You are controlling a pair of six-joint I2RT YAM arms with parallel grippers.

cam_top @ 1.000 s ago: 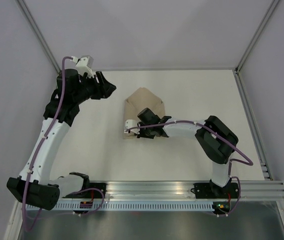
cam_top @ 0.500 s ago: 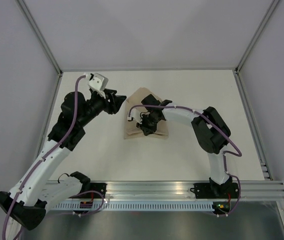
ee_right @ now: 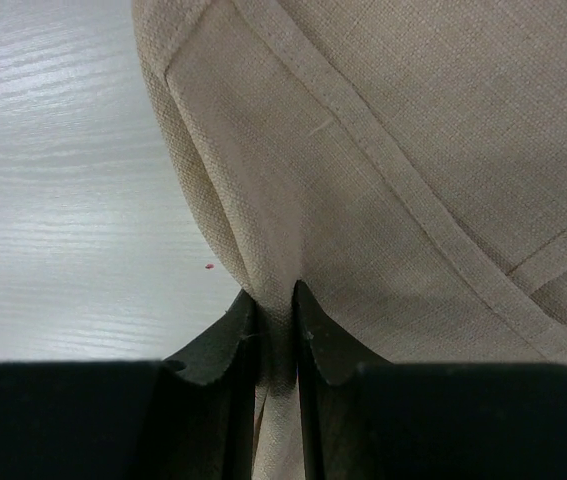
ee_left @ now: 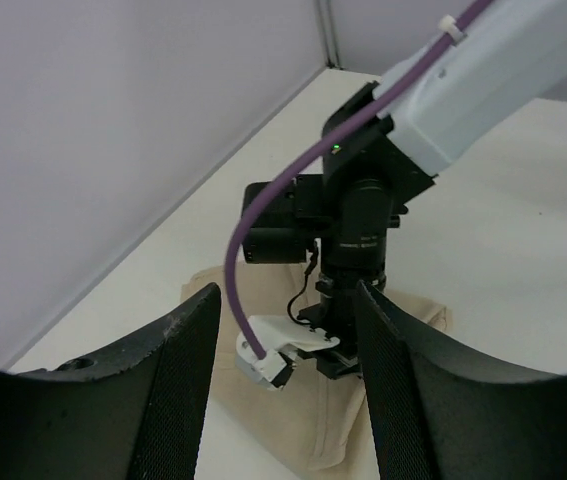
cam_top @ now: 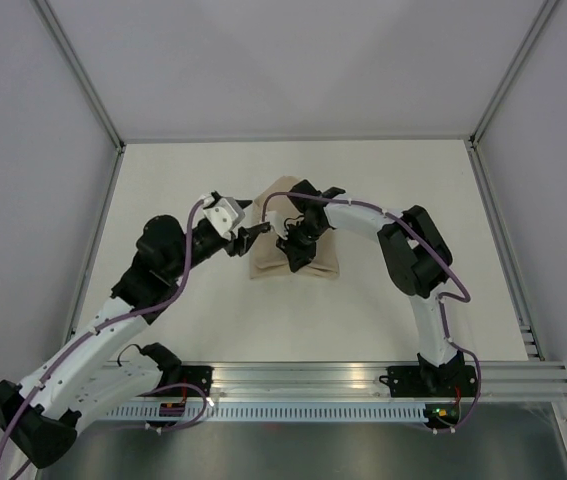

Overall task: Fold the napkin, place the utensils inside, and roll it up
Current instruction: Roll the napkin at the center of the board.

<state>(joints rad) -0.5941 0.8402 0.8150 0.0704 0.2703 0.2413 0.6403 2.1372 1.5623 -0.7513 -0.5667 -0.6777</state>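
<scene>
Two robot arms meet over a tan napkin (cam_top: 319, 264) lying folded near the middle of the white table (cam_top: 413, 190), its far end narrowing to a blunt point and its near edge roughly straight. The right arm reaches in from the right side and bends down onto the cloth, where the right pincer (cam_top: 294, 246) stands clearly tilted. Seen from the right wrist, the right pincer (ee_right: 275, 300) has its two dark fingers (ee_right: 223, 340) drawn nearly together, clamped on a raised fold of the napkin (ee_right: 413, 150) close to the cloth's left edge. Stitched hems run slantwise across the woven surface, and bare table (ee_right: 63, 200) shows to the left of it. The left arm stretches in from the left, and the left pincer (cam_top: 257, 231) hangs just beside the napkin's left edge, close to the right arm's wrist. In the left wrist view, the left pincer (ee_left: 285, 298) has its fingers (ee_left: 188, 390) spread wide apart with nothing gripped. Through the gap one sees the right pincer (ee_left: 343, 335) pressing down on the napkin (ee_left: 408, 325), with a purple cable (ee_left: 241, 250) looping off that wrist.
</scene>
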